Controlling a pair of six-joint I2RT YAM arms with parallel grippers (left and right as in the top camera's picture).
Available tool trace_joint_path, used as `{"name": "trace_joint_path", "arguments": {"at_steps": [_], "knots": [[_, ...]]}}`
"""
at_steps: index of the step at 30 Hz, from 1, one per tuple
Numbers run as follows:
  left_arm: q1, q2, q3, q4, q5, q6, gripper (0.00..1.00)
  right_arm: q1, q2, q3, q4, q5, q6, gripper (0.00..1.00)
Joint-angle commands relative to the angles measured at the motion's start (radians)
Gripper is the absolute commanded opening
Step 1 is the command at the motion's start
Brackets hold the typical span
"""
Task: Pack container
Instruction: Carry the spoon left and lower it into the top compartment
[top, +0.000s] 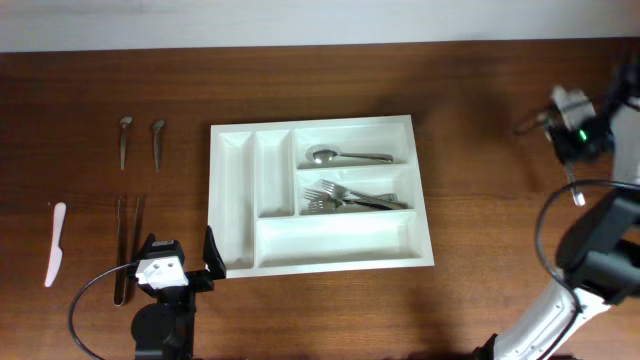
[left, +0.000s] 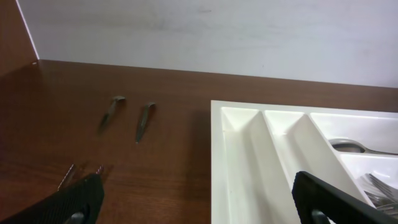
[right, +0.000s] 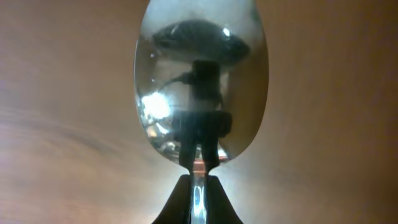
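The white five-compartment cutlery tray (top: 340, 242) lies mid-table. A spoon (top: 345, 156) lies in its top crosswise compartment and several forks (top: 355, 197) in the middle one. The bottom compartment and the two narrow ones show nothing inside. My left gripper (top: 185, 268) is open and empty, raised above the table by the tray's front left corner. In the left wrist view its fingers (left: 199, 208) straddle the tray's left wall (left: 249, 162). My right gripper (top: 562, 108) is off to the far right, above the table. It is shut on the neck of a shiny spoon (right: 200, 81), fingertips (right: 199, 180) together on it.
Left of the tray lie two spoons (top: 124, 140) (top: 158, 142), a pair of long dark tongs (top: 128, 245) and a white plastic knife (top: 55, 243). The two spoons also show in the left wrist view (left: 112, 112) (left: 145, 121). A pale wall borders the table's far edge.
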Motion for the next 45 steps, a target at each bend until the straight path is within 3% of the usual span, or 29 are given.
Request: {"name": "trace_joint_path", "arguments": {"at_steps": [1, 10, 17, 27, 45], "knots": [[-0.004, -0.003, -0.005, 0.003, 0.011, -0.002, 0.99, 0.120, -0.004, 0.100, -0.008, -0.088, -0.058, 0.04], [-0.004, -0.003, -0.005, 0.003, 0.011, -0.002, 0.99, 0.457, 0.000, 0.147, -0.015, -0.097, -0.276, 0.04], [-0.004, -0.003, -0.005, 0.003, 0.011, -0.002, 0.99, 0.629, 0.001, 0.146, -0.023, -0.167, -0.414, 0.04], [-0.004, -0.003, -0.005, 0.003, 0.011, -0.002, 0.99, 0.689, 0.002, 0.082, -0.029, -0.240, -0.628, 0.04], [-0.004, -0.003, -0.005, 0.003, 0.011, -0.002, 0.99, 0.695, 0.150, 0.063, 0.047, -0.389, -0.691, 0.04]]}}
